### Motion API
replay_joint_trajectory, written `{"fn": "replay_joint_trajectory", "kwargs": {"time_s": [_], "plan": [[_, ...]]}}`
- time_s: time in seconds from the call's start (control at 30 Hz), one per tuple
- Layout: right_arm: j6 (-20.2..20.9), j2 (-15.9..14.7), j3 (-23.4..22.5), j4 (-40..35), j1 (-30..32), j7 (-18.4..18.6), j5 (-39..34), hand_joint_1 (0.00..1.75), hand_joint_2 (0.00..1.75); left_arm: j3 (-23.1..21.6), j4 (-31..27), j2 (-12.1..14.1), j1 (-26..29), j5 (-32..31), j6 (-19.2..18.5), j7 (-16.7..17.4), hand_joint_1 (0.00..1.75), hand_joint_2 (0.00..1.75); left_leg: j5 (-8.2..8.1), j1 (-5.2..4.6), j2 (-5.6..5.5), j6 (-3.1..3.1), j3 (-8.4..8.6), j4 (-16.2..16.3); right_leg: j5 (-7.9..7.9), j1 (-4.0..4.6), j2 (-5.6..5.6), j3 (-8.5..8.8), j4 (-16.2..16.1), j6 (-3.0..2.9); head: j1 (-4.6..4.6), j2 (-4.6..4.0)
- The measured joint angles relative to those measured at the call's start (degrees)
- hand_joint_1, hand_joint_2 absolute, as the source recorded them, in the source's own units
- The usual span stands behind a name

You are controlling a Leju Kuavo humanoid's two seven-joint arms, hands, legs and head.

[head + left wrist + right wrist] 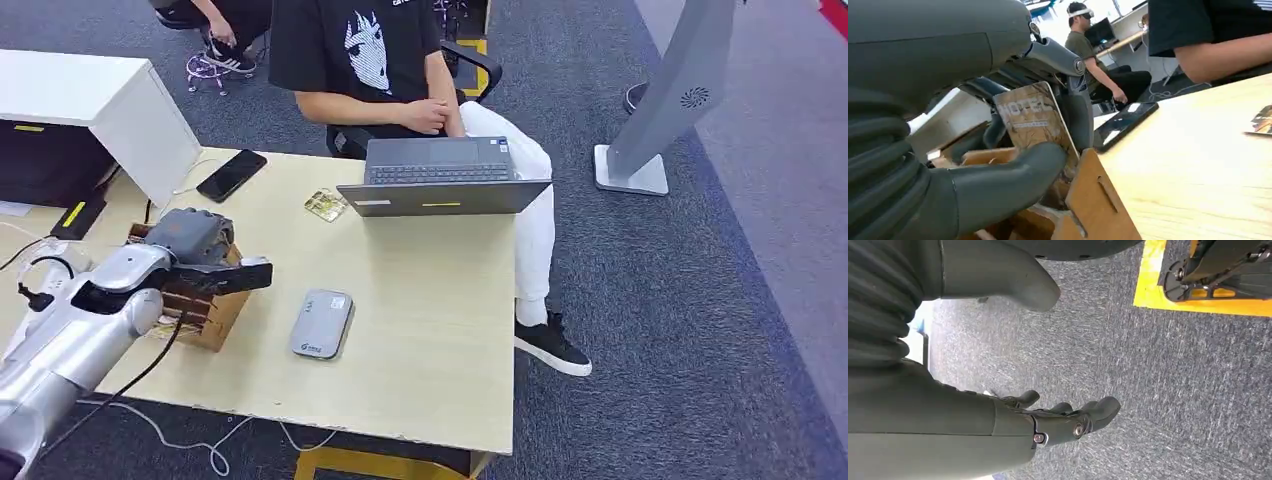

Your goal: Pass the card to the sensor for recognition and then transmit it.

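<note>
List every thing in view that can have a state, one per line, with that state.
card: upright in the wooden holder, pinched between thumb and fingers
left robot hand: gripping the card over the holder
right robot hand: hanging over the carpet, holding nothing, fingers apart
wooden holder: standing on the table
laptop: open
phone: lying flat, screen dark
grey sensor: flat on the table, nothing on it

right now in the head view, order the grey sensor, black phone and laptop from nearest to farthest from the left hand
1. Black phone: just beyond the left hand, by the far edge.
2. Grey sensor: on the table to the right of the hand.
3. Laptop: far right, before the seated person.
</note>
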Motion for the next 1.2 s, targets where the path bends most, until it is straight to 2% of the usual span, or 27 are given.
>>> {"fn": "replay_joint_trajectory", "kwargs": {"time_s": [1.2], "plan": [[0.2, 0.0, -0.3, 0.0, 0.0, -0.1, 0.2, 0.00, 1.75, 1.4, -0.6, 0.6, 1.0, -0.1, 0.1, -0.2, 1.75, 1.75, 0.02, 0.00, -0.06, 0.03, 0.00, 0.0, 0.01, 0.00, -0.05, 0.03, 0.0, 0.01, 0.00, 0.00]]}}
